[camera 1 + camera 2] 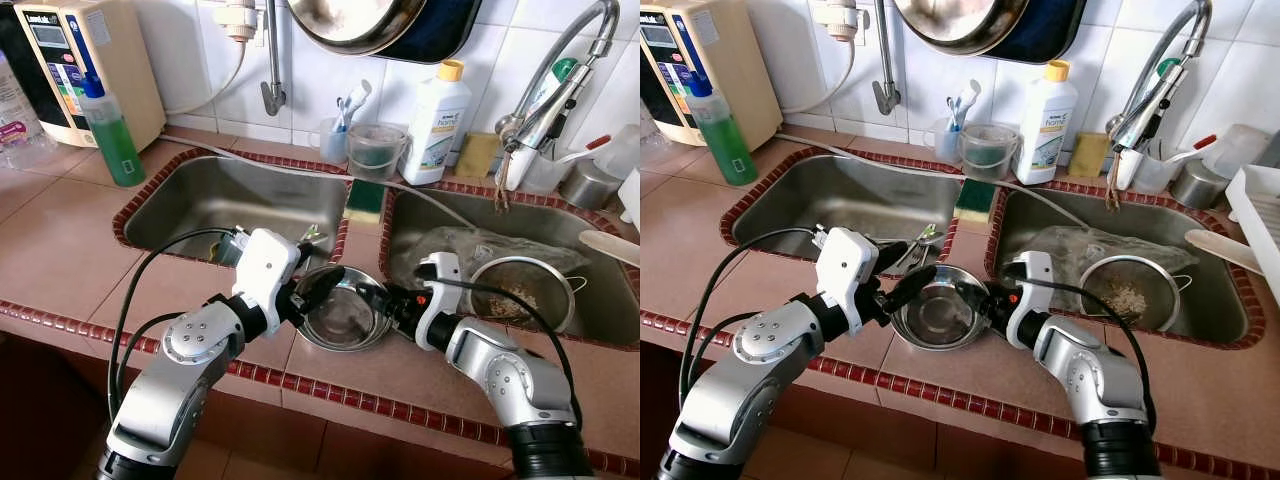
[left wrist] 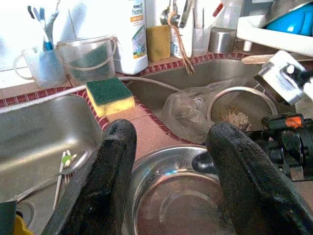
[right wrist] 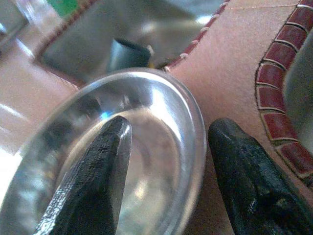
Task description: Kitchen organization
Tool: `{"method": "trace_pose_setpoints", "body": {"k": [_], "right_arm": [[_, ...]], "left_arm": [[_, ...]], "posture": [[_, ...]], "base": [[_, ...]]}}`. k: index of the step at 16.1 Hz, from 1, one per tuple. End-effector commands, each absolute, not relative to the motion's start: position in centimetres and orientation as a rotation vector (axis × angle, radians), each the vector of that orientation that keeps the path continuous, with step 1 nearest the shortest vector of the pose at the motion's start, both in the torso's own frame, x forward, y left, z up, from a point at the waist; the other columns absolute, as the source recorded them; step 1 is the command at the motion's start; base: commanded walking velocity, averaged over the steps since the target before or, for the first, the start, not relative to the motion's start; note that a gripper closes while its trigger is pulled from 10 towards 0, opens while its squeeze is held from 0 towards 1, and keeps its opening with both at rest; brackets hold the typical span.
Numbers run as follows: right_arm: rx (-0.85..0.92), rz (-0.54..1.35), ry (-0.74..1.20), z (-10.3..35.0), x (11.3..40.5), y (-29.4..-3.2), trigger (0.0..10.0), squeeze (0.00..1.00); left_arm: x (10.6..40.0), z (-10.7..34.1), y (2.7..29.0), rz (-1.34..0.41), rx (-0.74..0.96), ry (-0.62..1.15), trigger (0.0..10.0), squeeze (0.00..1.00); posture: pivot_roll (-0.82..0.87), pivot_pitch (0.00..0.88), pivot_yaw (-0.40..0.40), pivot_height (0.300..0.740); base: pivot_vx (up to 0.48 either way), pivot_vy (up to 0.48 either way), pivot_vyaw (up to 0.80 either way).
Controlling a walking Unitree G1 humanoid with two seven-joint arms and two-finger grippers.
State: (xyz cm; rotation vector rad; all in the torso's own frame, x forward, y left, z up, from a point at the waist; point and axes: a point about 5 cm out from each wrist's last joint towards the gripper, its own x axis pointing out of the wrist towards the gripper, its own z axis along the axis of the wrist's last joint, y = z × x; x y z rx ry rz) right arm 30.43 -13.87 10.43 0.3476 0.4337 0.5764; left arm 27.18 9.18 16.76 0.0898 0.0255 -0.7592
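Steel bowl, tiled counter, double sink

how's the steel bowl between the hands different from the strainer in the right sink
The steel bowl sits on the tiled counter strip between the two sinks; the strainer lies down in the right sink. The bowl looks empty and shiny, while the strainer holds pale food scraps. The left hand and right hand flank the bowl's rim; nothing grips the strainer. Both are round and metallic.
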Motion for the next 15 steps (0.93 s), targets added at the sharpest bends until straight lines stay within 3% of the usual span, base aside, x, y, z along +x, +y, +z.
{"method": "trace_pose_setpoints", "body": {"k": [1, 2, 11, 12, 13, 14, 15], "right_arm": [[0.234, 0.577, 0.42, 10.59, 30.35, -13.88, 0.0, 0.0], [0.17, 0.584, 0.418, 10.58, 30.25, -13.78, 0.0, 0.0], [0.132, 0.616, 0.399, 10.89, 30.04, -13.61, 0.0, 0.0], [0.111, 0.633, 0.403, 10.83, 29.92, -13.51, 1.3, 0.0], [0.093, 0.64, 0.405, 10.86, 29.89, -13.47, 4.5, 0.0], [0.065, 0.651, 0.415, 10.81, 29.84, -13.39, 10.0, 0.0], [0.07, 0.657, 0.411, 10.82, 29.89, -13.31, 10.0, 0.0]], "left_arm": [[27.2, 17.25, 9.22, -0.75, 0.092, 0.01, 10.0, 0.0], [27.21, 17.27, 9.23, -0.748, 0.088, 0.012, 10.0, 0.0], [27.27, 17.38, 9.17, -0.744, 0.073, 0.015, 10.0, 0.0], [27.32, 17.41, 9.2, -0.741, 0.071, 0.014, 10.0, 0.0], [27.35, 17.47, 9.22, -0.74, 0.069, 0.012, 10.0, 0.0], [27.38, 17.52, 9.2, -0.738, 0.068, 0.011, 10.0, 0.0], [27.4, 17.54, 9.16, -0.739, 0.067, 0.01, 10.0, 0.0]], "posture": [[-0.16, 0.0, -0.018, 0.736], [-0.16, 0.0, -0.016, 0.736], [-0.16, 0.0, -0.015, 0.736], [-0.16, 0.0, -0.015, 0.736], [-0.16, 0.0, -0.015, 0.736], [-0.16, 0.0, -0.015, 0.736], [-0.16, 0.0, -0.014, 0.736]], "base": [[0.0, 0.0, 0.0], [0.0, 0.0, 0.0], [0.0, 0.0, 0.0], [0.0, 0.0, 0.0], [0.0, 0.0, 0.0], [0.0, 0.0, 0.0], [0.0, 0.0, 0.0]]}}
